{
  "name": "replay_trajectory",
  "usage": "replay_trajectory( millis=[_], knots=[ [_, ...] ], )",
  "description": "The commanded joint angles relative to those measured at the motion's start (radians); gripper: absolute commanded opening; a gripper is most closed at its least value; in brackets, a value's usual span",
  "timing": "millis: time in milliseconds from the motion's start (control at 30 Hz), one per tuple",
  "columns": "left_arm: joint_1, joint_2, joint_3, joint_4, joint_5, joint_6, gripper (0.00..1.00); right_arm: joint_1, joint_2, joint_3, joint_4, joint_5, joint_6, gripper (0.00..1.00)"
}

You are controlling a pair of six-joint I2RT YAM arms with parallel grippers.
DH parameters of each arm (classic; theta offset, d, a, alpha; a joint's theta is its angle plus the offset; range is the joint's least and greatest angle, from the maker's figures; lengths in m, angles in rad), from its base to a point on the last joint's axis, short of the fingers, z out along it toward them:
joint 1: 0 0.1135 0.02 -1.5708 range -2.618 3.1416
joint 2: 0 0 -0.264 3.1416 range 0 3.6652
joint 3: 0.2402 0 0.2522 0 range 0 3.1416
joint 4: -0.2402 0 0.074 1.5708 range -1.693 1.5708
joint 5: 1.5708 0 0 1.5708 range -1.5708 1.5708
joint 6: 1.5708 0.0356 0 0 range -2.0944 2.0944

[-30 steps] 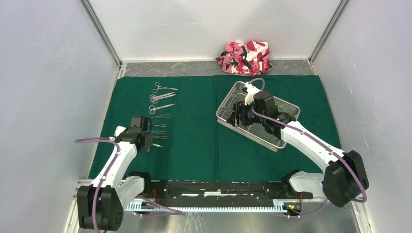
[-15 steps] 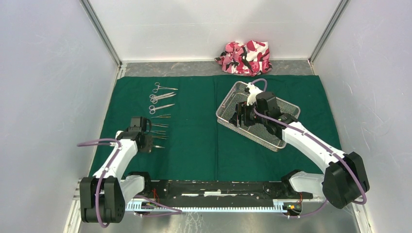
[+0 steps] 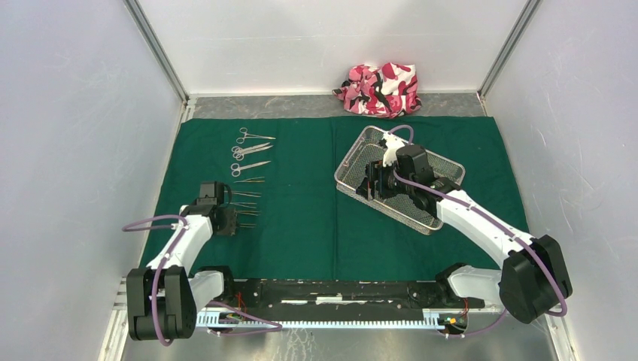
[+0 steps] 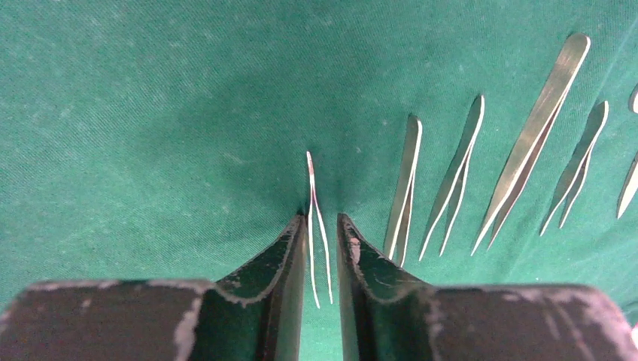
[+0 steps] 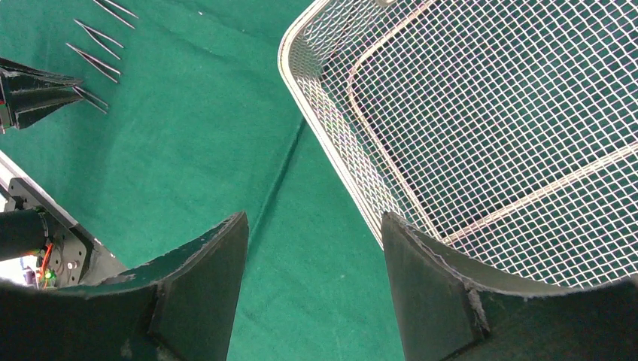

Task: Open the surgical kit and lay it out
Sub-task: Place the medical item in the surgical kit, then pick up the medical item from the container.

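The dark green drape [image 3: 301,218] lies spread flat. Scissors and forceps [image 3: 252,150] lie in a column at its left, with several tweezers [image 3: 247,194] below them. My left gripper [image 3: 233,222] sits low at the near end of the column. Its jaws are slightly open around the nearest tweezers [image 4: 311,180], which lies on the cloth with gaps on both sides of it [image 4: 322,218]. The silver mesh tray [image 3: 350,155] sits tilted at the right and looks empty [image 5: 323,128]. My right gripper [image 5: 314,218] hovers open and empty over the tray's near-left rim [image 3: 369,183].
A pink-white-black camouflage bundle [image 3: 381,89] lies behind the drape against the back wall. Several more tweezers [image 4: 455,180] lie just right of my left fingers. White walls close in both sides. The arms' base rail [image 3: 331,289] runs along the near edge.
My left arm's elbow has swung away from the near-left while its gripper stays at the nearest tweezers. My right gripper has shifted slightly at the tray's rim.
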Motion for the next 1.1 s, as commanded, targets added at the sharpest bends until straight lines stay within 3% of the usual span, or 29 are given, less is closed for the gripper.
replay_trajectory(
  millis=[0, 200, 367, 467, 633, 767, 867, 1067],
  knots=[
    [0.007, -0.012, 0.005, -0.001, 0.027, -0.011, 0.33, -0.004, -0.024, 0.003, 0.025, -0.007, 0.0, 0.72],
    [0.008, -0.068, 0.122, -0.144, -0.013, 0.071, 0.5, -0.004, -0.025, 0.029, -0.006, 0.014, -0.023, 0.72],
    [0.006, -0.109, 0.261, -0.235, -0.127, 0.19, 0.66, -0.012, -0.037, 0.065, -0.106, 0.159, -0.088, 0.72],
    [-0.002, -0.113, 0.332, -0.159, -0.138, 0.341, 0.76, -0.035, -0.047, 0.078, -0.183, 0.283, -0.113, 0.72],
    [-0.087, -0.116, 0.364, 0.112, 0.09, 0.643, 0.99, -0.156, -0.041, 0.062, -0.323, 0.42, -0.024, 0.72],
    [-0.204, -0.113, 0.365, 0.258, 0.229, 0.721, 1.0, -0.207, 0.01, 0.058, -0.409, 0.498, 0.098, 0.71],
    [-0.294, -0.107, 0.348, 0.341, 0.297, 0.746, 1.0, -0.213, 0.029, 0.038, -0.382, 0.483, 0.177, 0.71],
    [-0.373, -0.083, 0.348, 0.407, 0.347, 0.808, 0.98, -0.226, 0.118, 0.067, -0.426, 0.531, 0.389, 0.7]
  ],
)
